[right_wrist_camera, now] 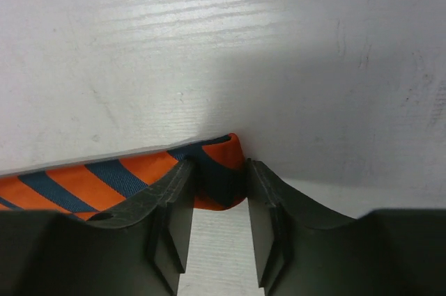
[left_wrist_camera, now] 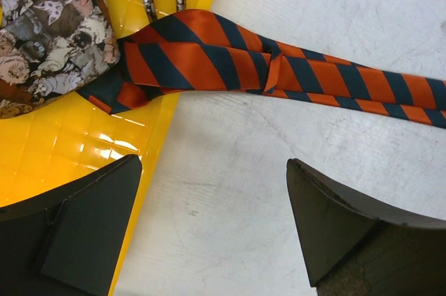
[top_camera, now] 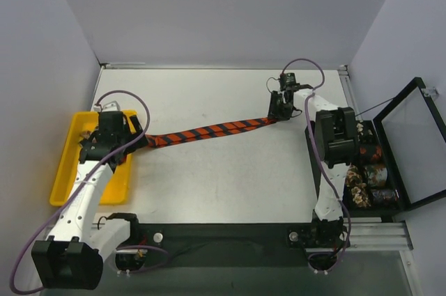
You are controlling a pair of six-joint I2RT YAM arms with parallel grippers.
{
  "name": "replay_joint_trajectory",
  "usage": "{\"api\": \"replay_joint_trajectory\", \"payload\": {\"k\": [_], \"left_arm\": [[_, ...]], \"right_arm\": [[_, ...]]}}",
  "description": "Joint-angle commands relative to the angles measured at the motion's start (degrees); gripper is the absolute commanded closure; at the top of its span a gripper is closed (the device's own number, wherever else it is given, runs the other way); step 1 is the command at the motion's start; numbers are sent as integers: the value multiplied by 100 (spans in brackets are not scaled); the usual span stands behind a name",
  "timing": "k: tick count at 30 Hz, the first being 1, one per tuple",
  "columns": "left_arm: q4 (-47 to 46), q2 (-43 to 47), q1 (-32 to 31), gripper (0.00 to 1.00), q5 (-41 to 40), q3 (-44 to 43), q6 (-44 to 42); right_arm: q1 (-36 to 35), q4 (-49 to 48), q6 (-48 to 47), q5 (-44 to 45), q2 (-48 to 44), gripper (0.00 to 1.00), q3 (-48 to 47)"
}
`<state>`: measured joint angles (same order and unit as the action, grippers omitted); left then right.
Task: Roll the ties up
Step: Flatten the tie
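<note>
A red-orange and black striped tie [top_camera: 209, 131] lies stretched across the white table from the yellow tray [top_camera: 66, 164] to the back right. Its wide end [left_wrist_camera: 188, 56] lies over the tray's rim [left_wrist_camera: 70, 150]. My left gripper [top_camera: 120, 144] hovers open and empty over the table just short of that end [left_wrist_camera: 214, 170]. My right gripper [top_camera: 279, 109] is shut on the tie's narrow end, which is bunched between its fingertips [right_wrist_camera: 219, 177]. A brown, cream and black patterned tie [left_wrist_camera: 49, 31] lies in the tray.
A black box [top_camera: 366, 170] at the right edge holds several rolled ties, its clear lid [top_camera: 411, 143] swung open to the right. Purple cables loop over both arms. Grey walls close in the table at the back and sides.
</note>
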<state>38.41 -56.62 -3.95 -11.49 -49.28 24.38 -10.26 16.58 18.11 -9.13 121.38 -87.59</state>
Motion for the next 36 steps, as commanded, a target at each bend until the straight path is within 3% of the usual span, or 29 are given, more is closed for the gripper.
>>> {"api": "replay_joint_trajectory", "payload": {"k": [1, 6, 16, 22, 25, 31, 36], "left_arm": [[-36, -42, 288, 3, 181, 67, 399], [-44, -243, 736, 3, 401, 190, 1094], [-1097, -859, 1475, 3, 938, 586, 2385], [-2091, -1360, 1537, 3, 1411, 692, 2957], [-2084, -1422, 1081, 3, 1194, 551, 3089], [-2198, -1053, -342, 3, -763, 972, 4081], [-1856, -1018, -1002, 3, -1619, 683, 4128]], "right_arm": [[-64, 373, 175, 157, -18, 69, 339], [-64, 372, 360, 244, -123, 100, 401], [-64, 355, 650, 306, -238, 100, 436], [-55, 206, 799, 78, -299, 100, 515], [-46, 162, 852, 16, -343, 100, 541], [-11, 47, 975, -81, -466, 100, 699], [15, 12, 1081, -151, -519, 100, 761]]}}
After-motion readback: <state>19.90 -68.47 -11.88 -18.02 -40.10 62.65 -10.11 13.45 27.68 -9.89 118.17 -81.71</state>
